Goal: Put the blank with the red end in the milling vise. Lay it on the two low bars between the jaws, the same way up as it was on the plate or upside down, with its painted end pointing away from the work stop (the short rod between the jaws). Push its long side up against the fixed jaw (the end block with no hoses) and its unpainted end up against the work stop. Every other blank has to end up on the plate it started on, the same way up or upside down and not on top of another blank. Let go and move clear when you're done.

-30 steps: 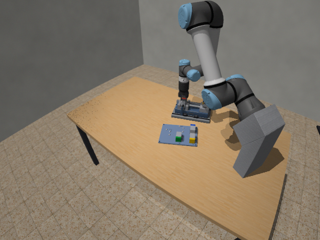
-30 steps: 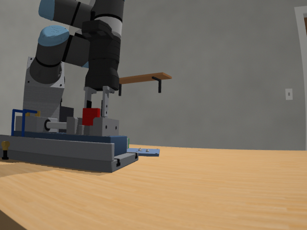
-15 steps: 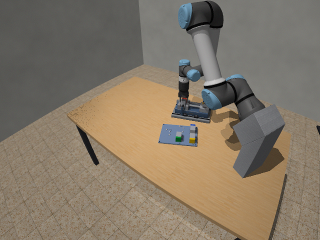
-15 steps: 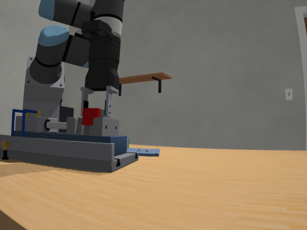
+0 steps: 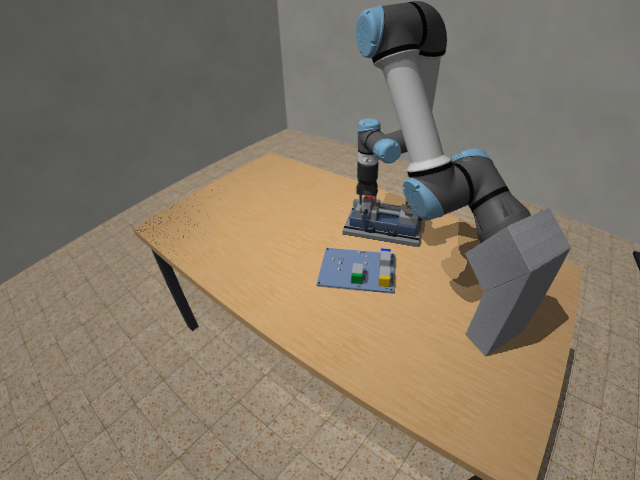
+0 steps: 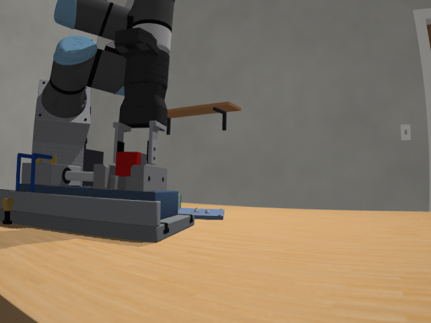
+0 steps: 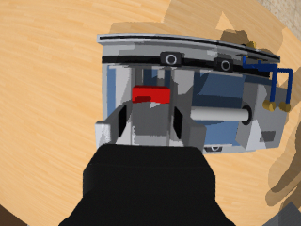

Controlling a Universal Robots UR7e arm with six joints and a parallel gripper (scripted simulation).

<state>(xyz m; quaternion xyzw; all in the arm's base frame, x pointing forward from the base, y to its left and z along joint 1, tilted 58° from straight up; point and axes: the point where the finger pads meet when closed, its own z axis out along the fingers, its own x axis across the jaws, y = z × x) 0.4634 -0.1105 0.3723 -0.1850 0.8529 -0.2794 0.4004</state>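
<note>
The hand [image 5: 367,200] [image 6: 135,158] [image 7: 150,116] stands wide open, its fingers apart on either side of the red-ended blank [image 5: 368,198] [image 6: 127,163] [image 7: 150,95], which sits between the jaws of the vise [image 5: 383,239] [image 6: 79,212] [image 7: 113,51]. In the wrist view, the red end points to twelve o'clock. On the desk [image 5: 268,268] [image 6: 243,264] [image 7: 47,71], the plate [image 5: 341,279] [image 6: 215,215] carries the green [image 5: 356,274], yellow [image 5: 384,277] and blue-ended blanks [image 5: 385,257].

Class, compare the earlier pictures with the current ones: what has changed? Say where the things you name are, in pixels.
The tool [image 5: 367,200] [image 6: 135,156] [image 7: 150,116] has opened: its fingers were closer together at the red-ended blank [image 5: 368,198] [image 6: 128,163] [image 7: 150,94] and now stand wide apart, having let it go. The blank stayed in the vise [image 5: 385,239] [image 6: 79,208] [image 7: 107,52]; the green-, yellow- and blue-ended blanks look unmoved.
</note>
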